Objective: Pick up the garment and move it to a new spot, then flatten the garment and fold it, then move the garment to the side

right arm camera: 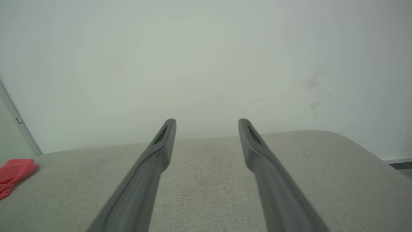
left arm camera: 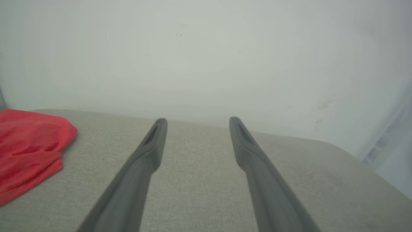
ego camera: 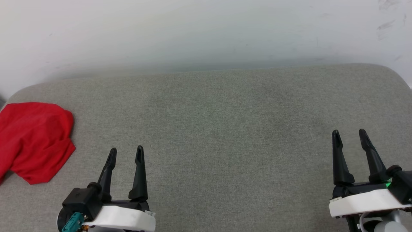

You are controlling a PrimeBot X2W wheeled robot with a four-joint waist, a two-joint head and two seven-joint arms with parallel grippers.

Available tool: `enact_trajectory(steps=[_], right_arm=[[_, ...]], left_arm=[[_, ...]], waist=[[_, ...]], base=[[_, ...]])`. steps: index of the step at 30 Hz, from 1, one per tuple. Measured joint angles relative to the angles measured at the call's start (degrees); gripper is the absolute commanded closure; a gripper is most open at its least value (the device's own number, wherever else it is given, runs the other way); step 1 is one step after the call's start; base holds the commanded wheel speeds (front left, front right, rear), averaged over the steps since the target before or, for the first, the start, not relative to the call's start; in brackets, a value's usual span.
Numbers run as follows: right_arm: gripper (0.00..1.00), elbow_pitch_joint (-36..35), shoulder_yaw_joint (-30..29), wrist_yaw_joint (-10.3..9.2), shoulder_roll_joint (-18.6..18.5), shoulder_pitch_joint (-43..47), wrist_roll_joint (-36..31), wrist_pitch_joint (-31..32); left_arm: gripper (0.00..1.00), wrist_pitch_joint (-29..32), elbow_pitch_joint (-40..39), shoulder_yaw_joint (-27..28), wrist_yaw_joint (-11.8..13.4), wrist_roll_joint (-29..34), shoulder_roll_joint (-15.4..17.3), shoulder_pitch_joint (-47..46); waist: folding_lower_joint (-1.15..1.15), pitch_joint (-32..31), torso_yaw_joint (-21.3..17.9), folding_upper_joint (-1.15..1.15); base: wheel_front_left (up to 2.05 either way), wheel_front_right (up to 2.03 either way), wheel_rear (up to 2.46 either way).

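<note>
The garment is a bright red bundle lying at the far left edge of the grey upholstered surface; part of it runs off the head view's left side. It also shows in the left wrist view as the garment and small in the right wrist view as the garment. My left gripper stands open at the lower left, to the right of the garment and apart from it, with nothing between its fingers. My right gripper is open at the lower right, far from the cloth, holding nothing.
A pale wall rises right behind the surface's back edge. The surface has rounded corners at the far left and far right. Bare fabric stretches between the two grippers.
</note>
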Motion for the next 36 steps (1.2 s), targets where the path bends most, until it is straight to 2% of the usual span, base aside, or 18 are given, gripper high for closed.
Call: enact_trajectory(steps=[5, 11, 23, 36], right_arm=[[0.00, 1.9, 1.0, 0.01, 0.0, 0.0, 2.3, -0.7], [0.00, 4.4, 1.1, 0.01, 0.0, 0.1, 3.4, -1.4], [0.00, 5.4, 2.0, 0.01, 0.0, 0.0, -0.1, -2.5], [0.00, 6.5, 2.7, 0.01, 0.0, 0.1, -0.9, -3.4]], left_arm=[[0.00, -0.6, 0.4, 3.7, -4.8, 3.4, -1.9, 1.1], [0.00, -1.3, 1.7, 5.4, -8.2, 7.5, -3.1, 1.8], [0.00, -2.5, 2.7, 5.1, -9.6, 13.4, -3.5, 2.3], [0.00, -3.2, 3.9, 5.5, -10.8, 12.5, -3.5, 2.8]], waist=[[0.00, -0.1, -0.1, 0.00], [0.00, -0.1, -0.3, 0.00], [0.00, 0.0, -0.6, 0.00], [0.00, -0.2, -0.4, 0.00]], base=[[0.00, 0.00, 0.00], [0.00, 0.00, 0.00], [0.00, 0.00, 0.00], [0.00, 0.00, 0.00]])
